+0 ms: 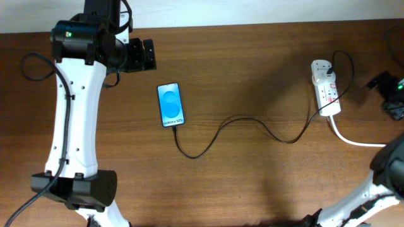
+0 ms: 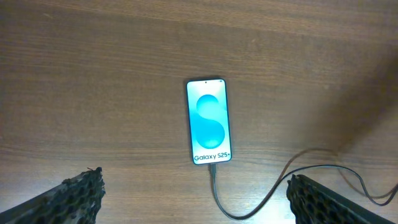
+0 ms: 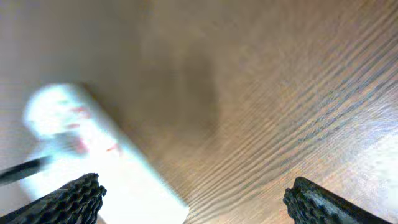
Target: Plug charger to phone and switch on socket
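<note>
The left arm [image 1: 72, 113] stands at the left edge of the table [image 1: 252, 183]. Its gripper [image 2: 196, 186] hangs over the wood on the far side, left of the phone [image 2: 209, 121], touching nothing. Its fingers [image 2: 81, 196] are wide apart.

The phone lies flat, screen up and lit blue. The charger [image 1: 252, 123] sits plugged into its near end, loops near, then snakes right across the bare wood up to the socket [image 1: 327, 88].

The socket lies on the far right, its white cord [image 1: 353, 140] leaving its near end toward the right. Whether its switch is on cannot be told.

The right gripper [image 3: 196, 193] hovers just right of the socket, which shows blurred in the wrist view. Its fingers [image 3: 326, 202] are spread and hold nothing.
</note>
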`<control>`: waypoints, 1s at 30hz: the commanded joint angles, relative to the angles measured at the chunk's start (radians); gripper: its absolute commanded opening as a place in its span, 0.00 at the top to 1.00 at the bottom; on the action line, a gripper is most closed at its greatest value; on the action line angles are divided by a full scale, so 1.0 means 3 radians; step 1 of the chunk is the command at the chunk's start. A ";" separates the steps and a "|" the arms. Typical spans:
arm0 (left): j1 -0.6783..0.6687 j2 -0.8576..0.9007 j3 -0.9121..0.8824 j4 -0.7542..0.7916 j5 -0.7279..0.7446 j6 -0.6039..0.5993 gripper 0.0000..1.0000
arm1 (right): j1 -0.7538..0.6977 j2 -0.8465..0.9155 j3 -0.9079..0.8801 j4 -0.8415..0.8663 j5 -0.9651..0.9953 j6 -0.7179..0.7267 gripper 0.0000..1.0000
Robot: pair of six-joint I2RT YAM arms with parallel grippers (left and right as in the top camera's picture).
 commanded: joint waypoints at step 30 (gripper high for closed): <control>0.0006 -0.0112 0.0027 -0.0010 0.0013 0.0031 0.00 | 0.1915 -0.2842 0.0090 -0.1302 -0.0403 -0.0966 0.02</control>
